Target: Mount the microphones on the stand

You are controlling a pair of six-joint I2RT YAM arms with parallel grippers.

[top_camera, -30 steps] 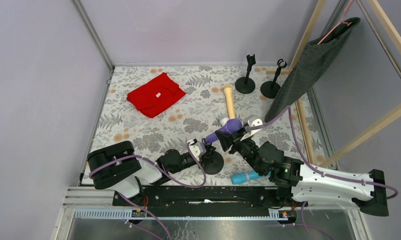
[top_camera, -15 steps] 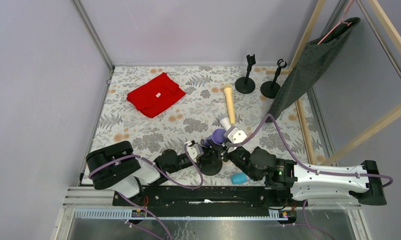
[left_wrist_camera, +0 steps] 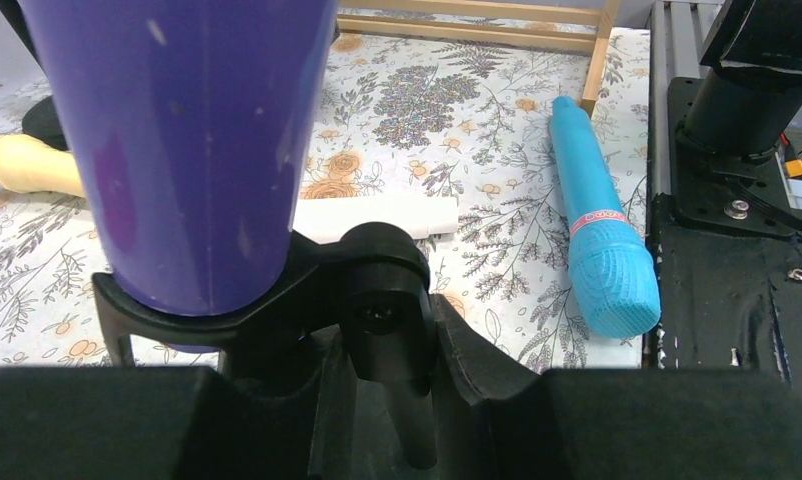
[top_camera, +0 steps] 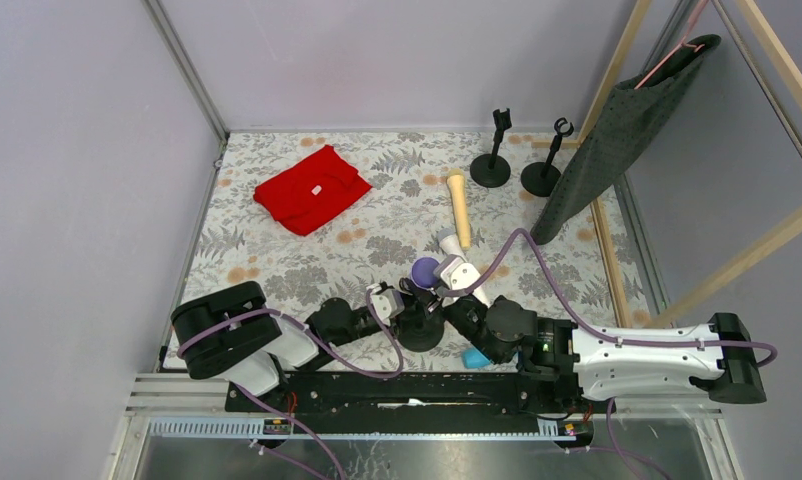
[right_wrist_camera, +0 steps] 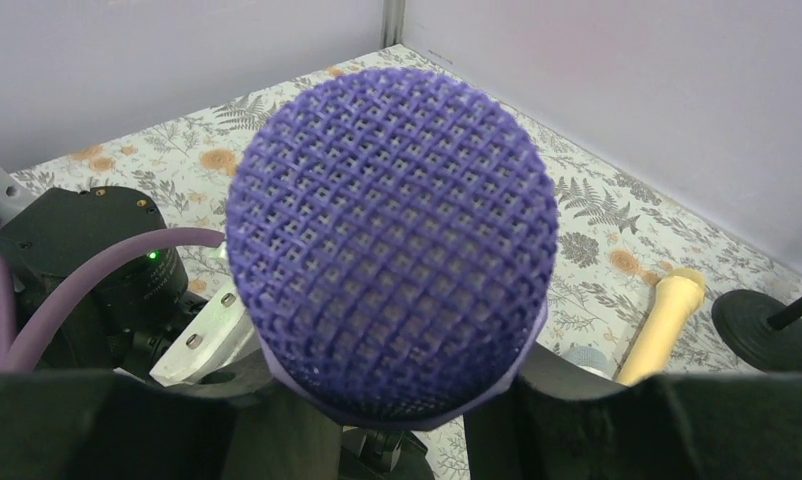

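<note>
The purple microphone (top_camera: 425,270) stands nearly upright, its handle (left_wrist_camera: 187,150) resting in the black clip (left_wrist_camera: 377,290) of a stand (top_camera: 422,332). My right gripper (top_camera: 447,287) is shut on it just below the mesh head (right_wrist_camera: 392,240). My left gripper (top_camera: 402,312) is shut on the stand's post (left_wrist_camera: 407,420). The light blue microphone (left_wrist_camera: 597,230) lies flat by the near edge, and also shows in the top view (top_camera: 474,356). The white microphone (left_wrist_camera: 377,215) and the cream-yellow microphone (top_camera: 459,205) lie flat behind. Two empty stands (top_camera: 491,172) (top_camera: 542,178) stand at the back right.
A red cloth (top_camera: 312,188) lies at the back left. A grey cloth (top_camera: 617,120) hangs from a wooden frame (top_camera: 617,60) on the right. The black rail (left_wrist_camera: 737,200) runs along the near edge. Grey walls enclose the back and left.
My right arm has swung left with the purple microphone, turning it upright over the stand's clip. My left gripper has kept its hold on the stand.
</note>
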